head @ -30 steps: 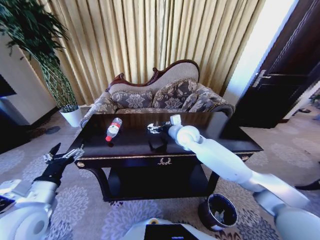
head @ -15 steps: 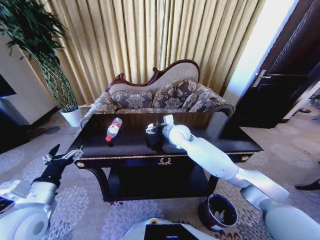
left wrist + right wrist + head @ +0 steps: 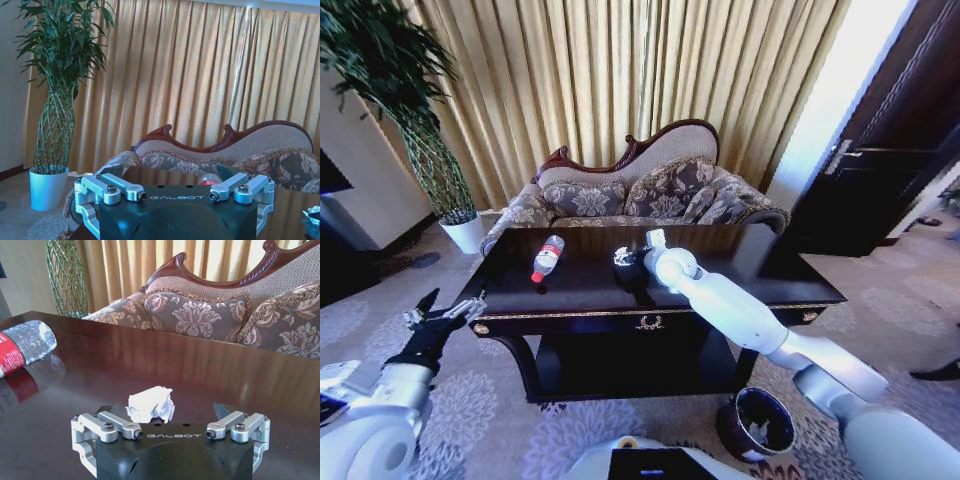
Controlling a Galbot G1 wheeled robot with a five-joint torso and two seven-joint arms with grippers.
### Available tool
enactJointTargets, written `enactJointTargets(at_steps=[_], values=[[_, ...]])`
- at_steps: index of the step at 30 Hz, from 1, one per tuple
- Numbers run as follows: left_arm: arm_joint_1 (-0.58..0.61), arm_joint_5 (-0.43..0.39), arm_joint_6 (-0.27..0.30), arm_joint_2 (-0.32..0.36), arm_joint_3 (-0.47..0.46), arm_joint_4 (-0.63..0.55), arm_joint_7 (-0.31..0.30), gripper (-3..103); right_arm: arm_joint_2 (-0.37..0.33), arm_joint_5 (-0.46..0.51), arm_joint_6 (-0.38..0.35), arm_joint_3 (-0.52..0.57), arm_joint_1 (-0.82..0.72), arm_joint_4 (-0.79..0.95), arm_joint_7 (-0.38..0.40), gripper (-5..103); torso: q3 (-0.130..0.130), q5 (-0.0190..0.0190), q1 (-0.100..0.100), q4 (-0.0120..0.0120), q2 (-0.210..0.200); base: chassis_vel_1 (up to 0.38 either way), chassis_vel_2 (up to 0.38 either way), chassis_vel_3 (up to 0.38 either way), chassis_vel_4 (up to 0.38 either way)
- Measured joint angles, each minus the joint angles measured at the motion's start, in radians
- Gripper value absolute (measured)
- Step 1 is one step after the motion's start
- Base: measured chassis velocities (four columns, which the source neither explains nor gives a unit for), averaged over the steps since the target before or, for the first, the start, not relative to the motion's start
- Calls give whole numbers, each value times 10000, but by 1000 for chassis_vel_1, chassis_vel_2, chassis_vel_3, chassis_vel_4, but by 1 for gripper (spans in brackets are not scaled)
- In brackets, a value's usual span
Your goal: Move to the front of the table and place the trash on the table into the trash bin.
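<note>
Dark glossy wood, mirror-bright, makes up the table [image 3: 760, 262] in the head view, with a small gold ornament on its front edge and a lower shelf beneath. On its top lies a clear plastic bottle [image 3: 547, 257] on its side, red label and red cap, towards the robot's left. The right arm reaches out long and white over the tabletop, its right gripper [image 3: 626, 259] low at a crumpled white paper scrap [image 3: 623, 257] near the middle. The round dark trash bin [image 3: 757, 423] stands on the patterned carpet by the table's right front leg. The left gripper [image 3: 445, 309] hangs off the table's left front corner, fingers spread wide and holding nothing.

From the left wrist, the left gripper's grey metal linkages frame a brocade sofa [image 3: 240, 150] with a carved wooden back, golden pleated curtains and a potted plant.

From the right wrist, the scrap sits on the polished top between the spread fingers of the right gripper [image 3: 169, 412], just ahead of the black body; whether they touch it I cannot tell. The bottle lies well apart.
</note>
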Motion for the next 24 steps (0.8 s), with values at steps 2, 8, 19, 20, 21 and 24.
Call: enactJointTargets(at_steps=[2,8,19,20,21,24], values=[[-1,-3,0,-5,-17,0,5,100,10,-56,0,-41,1,-43,-12,100,0,0,0,0,0,0,0,0,0],[3,-5,1,-32,-53,0,16,100,3,-122,0,-87,15,-73,-37,99,0,0,0,0,0,0,0,0,0],[-32,-37,2,26,-97,0,28,100,-120,-243,10,-69,4,-49,-153,61,0,0,0,0,0,0,0,0,0],[-30,-37,2,16,-77,0,28,100,-134,-277,15,-51,-10,-48,-213,55,0,0,0,0,0,0,0,0,0],[-27,-34,2,-5,-58,0,27,100,-154,-317,21,-27,-24,-46,-263,50,0,0,0,0,0,0,0,0,0],[-22,-30,1,-23,-42,0,28,100,-179,-337,27,-12,-36,-35,-290,44,0,1,0,0,0,0,0,0,0]])
